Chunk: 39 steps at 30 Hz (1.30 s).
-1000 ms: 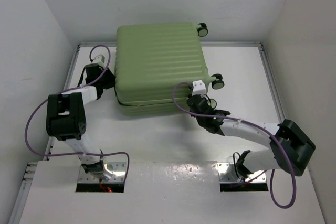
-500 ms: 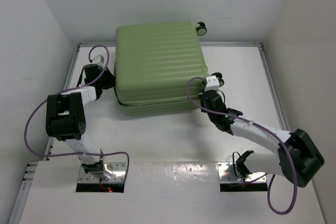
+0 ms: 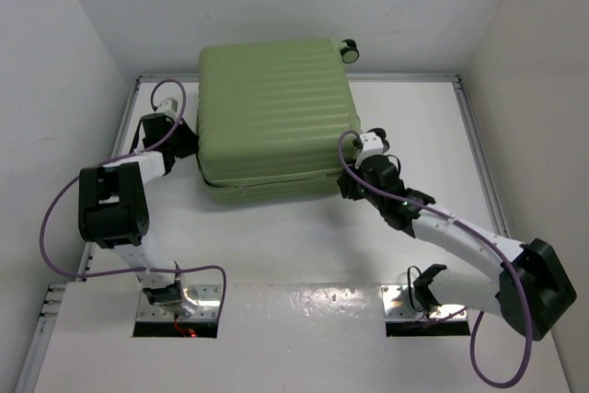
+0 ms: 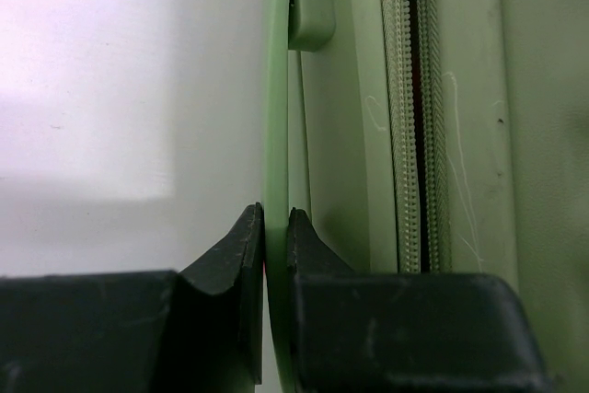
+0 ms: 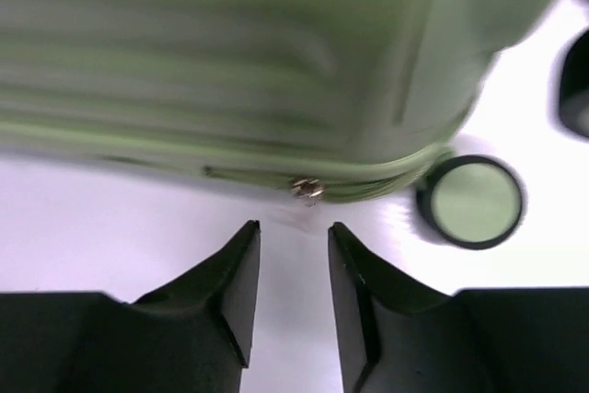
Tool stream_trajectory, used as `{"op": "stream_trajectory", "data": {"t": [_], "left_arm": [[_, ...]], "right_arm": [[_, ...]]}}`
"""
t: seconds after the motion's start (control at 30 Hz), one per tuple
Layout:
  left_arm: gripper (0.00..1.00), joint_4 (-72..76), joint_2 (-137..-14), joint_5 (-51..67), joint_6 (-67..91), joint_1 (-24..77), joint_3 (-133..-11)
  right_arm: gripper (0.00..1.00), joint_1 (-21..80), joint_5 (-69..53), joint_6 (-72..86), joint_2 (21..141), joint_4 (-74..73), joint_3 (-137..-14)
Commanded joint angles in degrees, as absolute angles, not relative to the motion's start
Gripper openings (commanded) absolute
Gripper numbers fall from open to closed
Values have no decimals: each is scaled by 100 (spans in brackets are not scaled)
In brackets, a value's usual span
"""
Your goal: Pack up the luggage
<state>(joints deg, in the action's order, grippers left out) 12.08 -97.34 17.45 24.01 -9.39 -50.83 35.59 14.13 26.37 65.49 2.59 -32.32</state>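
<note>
the luggage [image 3: 276, 108] lies flat at the far middle of the white table [image 3: 276, 246]. the left gripper [image 4: 274, 220], mostly hidden from above against the case's left side, is clamped on a thin green edge of its shell. the right gripper [image 5: 293, 232] stands parted and empty just short of a blurred zipper pull [image 5: 306, 190], beside a caster wheel [image 5: 469, 202]; a second wheel is cut off at the frame edge.

1. your top view looks down from above and behind the arm bases [image 3: 175, 301], wide enough for the whole pale-green ribbed hard-shell suitcase [image 3: 271, 112].
2. your left wrist view looks past the left gripper [image 4: 274, 218], pressed close to its zipped side.
3. your right wrist view faces the corner by its black caster wheel [image 5: 471, 202], near and blurred.
4. all three share that suitcase.
</note>
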Motion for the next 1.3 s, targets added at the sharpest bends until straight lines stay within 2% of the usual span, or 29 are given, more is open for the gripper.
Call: {"op": "stream_trajectory", "data": {"t": [0.0, 0.1, 0.3, 0.47, 0.63, 1.07, 1.2, 1.27], "left_arm": [[0, -202, -9888, 1274, 2074, -1336, -4772], [0, -202, -9888, 1274, 2074, -1336, -4772], [0, -202, -9888, 1274, 2074, -1336, -4772], [0, -255, -9940, 1274, 2074, -1336, -4772], [0, -316, -9993, 1274, 2022, -1336, -4887], [0, -369, -10046, 1160, 2021, -1336, -4992], [0, -369, -10098, 1160, 2021, -1336, -4992], [0, -369, -10099, 1160, 2021, -1336, -4992]], "right_arm": [[36, 3612, 766, 3032, 6381, 150, -3463], [42, 3507, 310, 3032, 6267, 53, -3410], [44, 3113, 184, 3085, 6056, -360, -3358], [44, 2787, -156, 3120, 6100, -36, -3156], [44, 2400, -1000, 3208, 6424, 395, -3155], [44, 2189, -1547, 3454, 7277, 1221, -3173], [41, 2092, -1564, 3507, 7470, 1484, -3190], [36, 2066, -1529, 3524, 7620, 1555, -3217]]}}
